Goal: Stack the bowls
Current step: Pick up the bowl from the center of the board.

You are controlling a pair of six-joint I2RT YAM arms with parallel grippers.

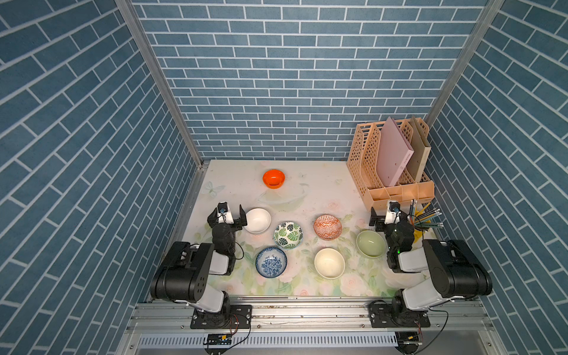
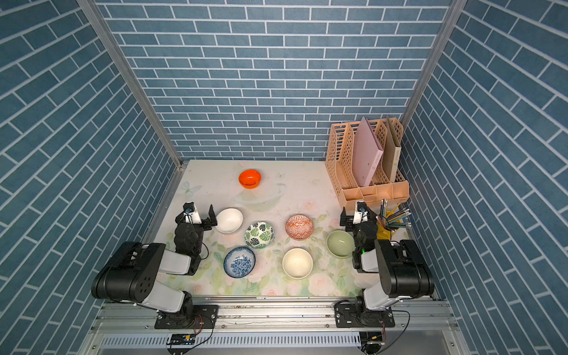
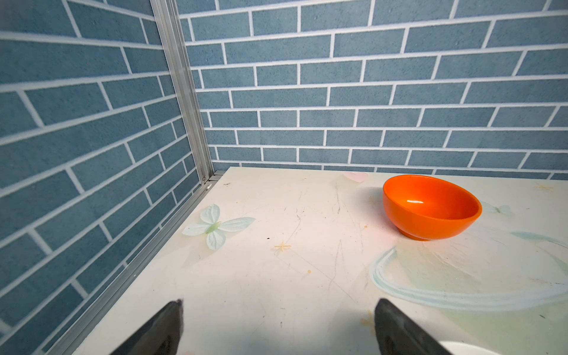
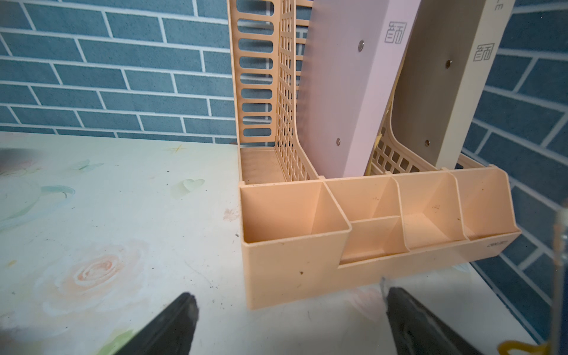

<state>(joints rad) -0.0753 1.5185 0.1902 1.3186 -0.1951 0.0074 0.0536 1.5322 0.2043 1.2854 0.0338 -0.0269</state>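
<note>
On the floral table, the white bowl sits beside the open left gripper; the right gripper gapes too.

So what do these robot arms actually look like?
Both the left arm and right arm have bulky black joints with pale grey shells, on black base plates trailing thin wires. The left tool and right tool each have two dark fingers.
</note>
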